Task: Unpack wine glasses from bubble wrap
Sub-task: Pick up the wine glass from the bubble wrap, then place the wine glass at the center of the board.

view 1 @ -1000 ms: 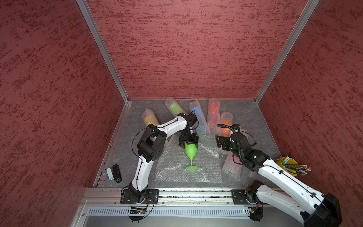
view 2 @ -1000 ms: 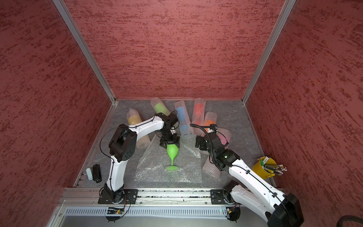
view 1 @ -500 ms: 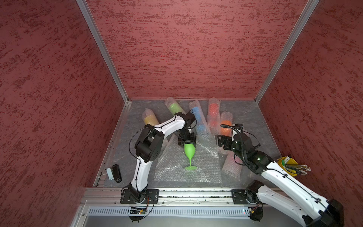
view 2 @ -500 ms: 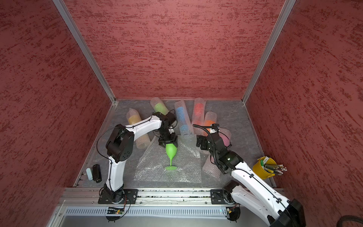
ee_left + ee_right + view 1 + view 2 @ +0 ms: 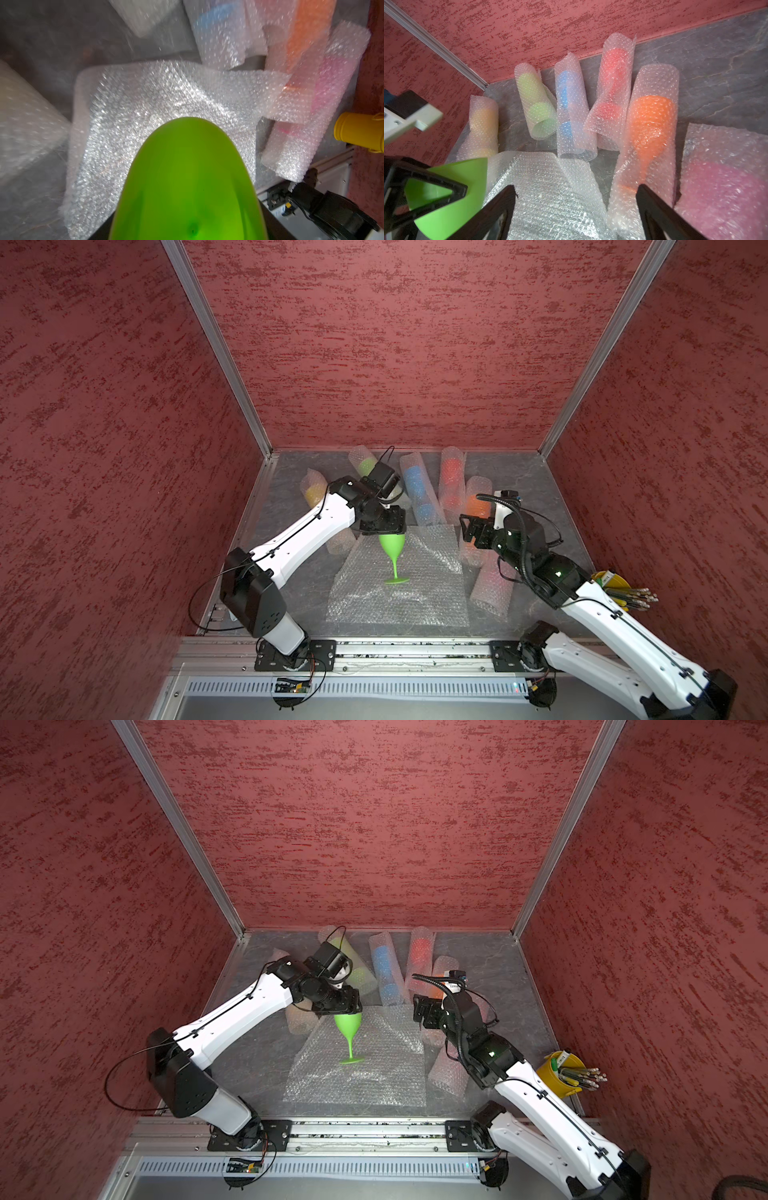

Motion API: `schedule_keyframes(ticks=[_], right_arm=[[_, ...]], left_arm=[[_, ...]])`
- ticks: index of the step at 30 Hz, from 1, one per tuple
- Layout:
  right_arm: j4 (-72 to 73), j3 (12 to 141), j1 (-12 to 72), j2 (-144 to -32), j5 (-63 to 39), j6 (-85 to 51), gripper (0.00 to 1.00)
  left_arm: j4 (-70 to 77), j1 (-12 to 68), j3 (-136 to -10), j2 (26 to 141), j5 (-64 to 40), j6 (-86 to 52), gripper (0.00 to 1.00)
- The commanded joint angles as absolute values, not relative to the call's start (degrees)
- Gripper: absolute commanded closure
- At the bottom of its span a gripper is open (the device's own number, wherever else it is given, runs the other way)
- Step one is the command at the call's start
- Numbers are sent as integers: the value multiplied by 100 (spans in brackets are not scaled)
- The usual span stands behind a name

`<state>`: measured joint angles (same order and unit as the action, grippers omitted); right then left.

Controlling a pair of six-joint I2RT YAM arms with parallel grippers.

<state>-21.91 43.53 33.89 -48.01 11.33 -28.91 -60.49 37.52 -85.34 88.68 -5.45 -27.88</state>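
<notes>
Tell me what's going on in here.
The left end effector grips the bowl of an unwrapped green wine glass, holding it upright over a flat bubble wrap sheet. Its foot is clear of the sheet. The right end effector is open and empty, beside the wrapped orange glass. The other wrapped glasses lie nearby in their rolls, not yet opened.

Obs: unwrapped goblet plain lime green; flat bubble wrap sheet clear-whitish, finely dotted; rolls tinted by their contents: yellow goblet, green goblet, blue goblet, red goblet, orange goblet, pink goblet; bench grey, marble-veined; walls dark red, mottled; bucket yellow.
</notes>
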Motion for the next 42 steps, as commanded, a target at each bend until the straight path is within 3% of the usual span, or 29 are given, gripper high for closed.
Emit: schedule_keyframes(ticks=[1, 7, 11, 14, 20, 29, 42], right_arm=[[-1716, 4401, 3349, -4685, 703, -2643, 7], [-1222, 4438, 3350, -4730, 338, -2466, 7], [-960, 4412, 3349, -4854, 110, -2466, 7], [-778, 4322, 3349, -4939, 39, -2504, 8], [-371, 4099, 3350, -5151, -113, -2553, 8], [-182, 4119, 3349, -5501, -94, -2479, 8], [423, 3585, 3356, -5660, -229, -2676, 8]], left_arm=[[-5010, 3669, -8371, 8344, 400, -2345, 29], [-2639, 3581, -7379, 7605, 1260, -955, 30], [-901, 2922, -6548, 7354, 793, -892, 37], [-331, 2358, -6436, 7560, 611, -991, 41], [944, 1988, -6404, 8310, 1093, -27, 41], [1615, 1347, -6620, 9429, 1501, 63, 43], [1979, 943, -7333, 10917, 1485, 137, 34]])
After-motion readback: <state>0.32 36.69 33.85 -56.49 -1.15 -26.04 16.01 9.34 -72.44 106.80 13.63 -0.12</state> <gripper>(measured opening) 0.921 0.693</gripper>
